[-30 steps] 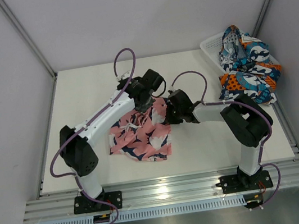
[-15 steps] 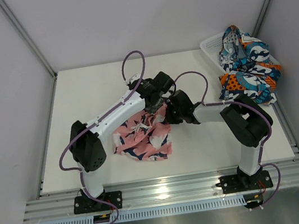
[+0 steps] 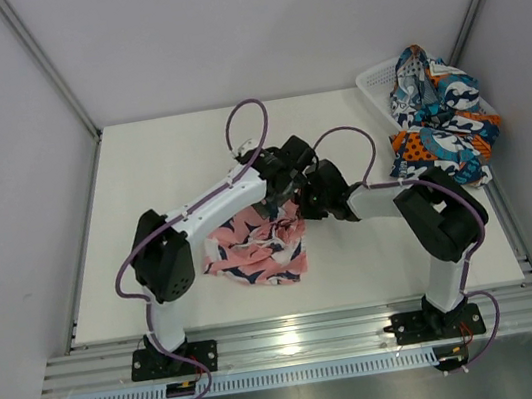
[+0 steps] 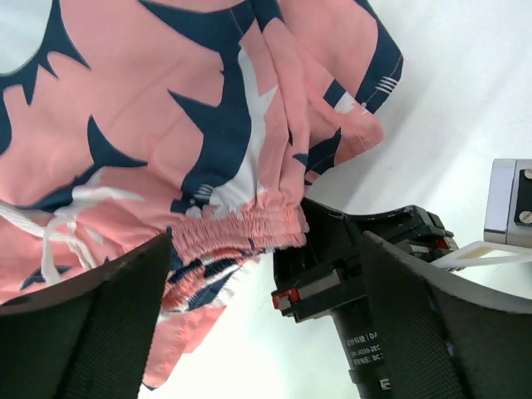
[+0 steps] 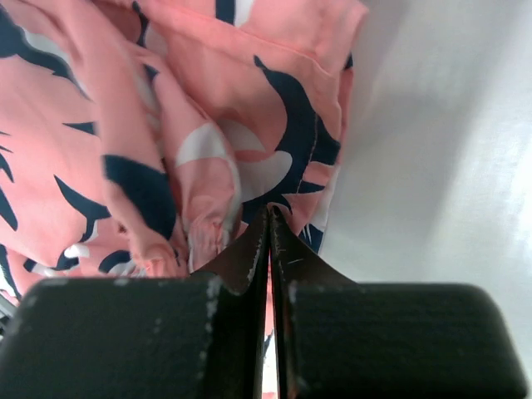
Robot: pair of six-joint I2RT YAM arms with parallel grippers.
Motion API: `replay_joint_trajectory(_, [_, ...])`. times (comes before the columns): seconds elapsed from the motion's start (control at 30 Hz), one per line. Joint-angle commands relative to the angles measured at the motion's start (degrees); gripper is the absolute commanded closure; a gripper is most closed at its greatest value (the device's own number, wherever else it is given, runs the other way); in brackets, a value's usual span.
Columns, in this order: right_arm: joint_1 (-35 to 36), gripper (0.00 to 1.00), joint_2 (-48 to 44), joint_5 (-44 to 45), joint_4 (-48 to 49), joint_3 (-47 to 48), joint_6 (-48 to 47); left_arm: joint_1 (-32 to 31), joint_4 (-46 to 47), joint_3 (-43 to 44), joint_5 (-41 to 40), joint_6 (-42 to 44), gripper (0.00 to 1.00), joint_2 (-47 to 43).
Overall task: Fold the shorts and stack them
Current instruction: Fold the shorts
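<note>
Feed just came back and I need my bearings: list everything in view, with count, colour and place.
pink shorts: 1, pink with navy and white shapes, rumpled mid-table.
patterned shorts: 1, blue, teal, orange and white, heaped on the basket.
basket: 1, white mesh, table's far right corner.
table: 1, white.
left tool: 1, black, open over the pink shorts' waistband.
right tool: 1, black, shut on the pink shorts' edge.

We find the nearer shorts (image 3: 254, 252) lying mid-bench (image 3: 159, 166), closer to the front edge than to the back. The left claw (image 3: 282, 200) and the right claw (image 3: 301, 211) meet at their far right corner, the left claw just behind. The farther shorts (image 3: 441, 121) sit heaped in the basket (image 3: 374, 81) at the bench's far right corner.
</note>
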Motion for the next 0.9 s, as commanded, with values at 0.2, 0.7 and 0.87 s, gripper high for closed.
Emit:
replay_joint_trajectory(0.2, [-1.3, 1.00, -1.3, 1.9, -4.1, -2.5, -1.5, 4.4, 10.3, 0.4, 5.6, 13.8, 0.01, -8.8])
replay_joint_trajectory(0.7, [-5.1, 0.75, -12.0, -4.8, -7.8, -0.9, -4.3, 15.0, 35.5, -37.7, 21.1, 37.7, 0.01, -38.2])
replay_joint_trajectory(0.87, [-8.3, 0.55, -12.3, -18.0, -0.8, -2.5, -1.6, 14.5, 38.8, -45.2, 26.8, 42.4, 0.01, -41.5])
